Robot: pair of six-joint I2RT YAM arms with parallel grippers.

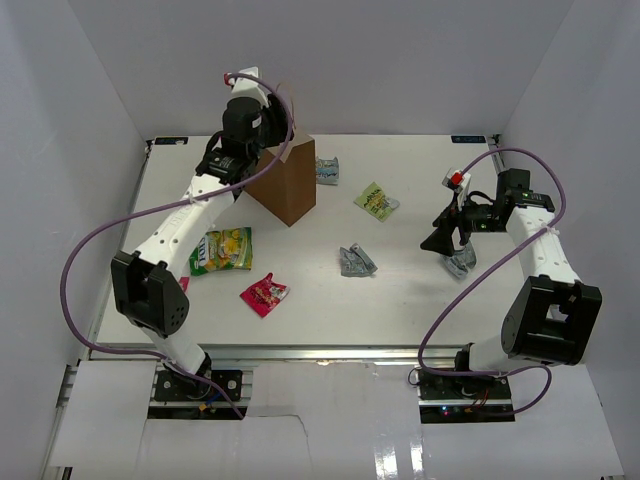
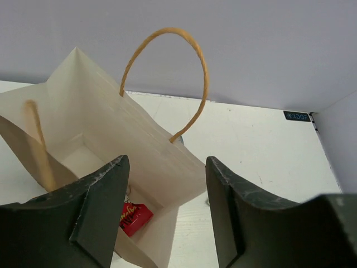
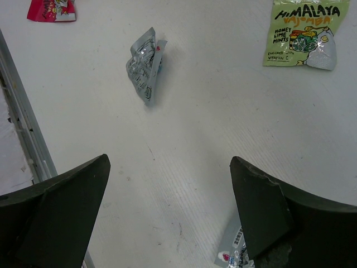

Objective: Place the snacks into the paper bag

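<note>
Hovering above the paper bag (image 2: 145,151), the left claw (image 2: 165,164) is spread, empty; a red packet (image 2: 134,216) lies inside. Pulling away could snag the handle (image 2: 195,72), tipping it. The right claw (image 3: 169,162) is spread over a grey packet (image 3: 231,257).

White left arm (image 1: 185,225) and right arm (image 1: 540,250) — black joints, looping purple cables (image 1: 66,285), dark wedge-shaped end effector fingers (image 2: 100,212)
</note>
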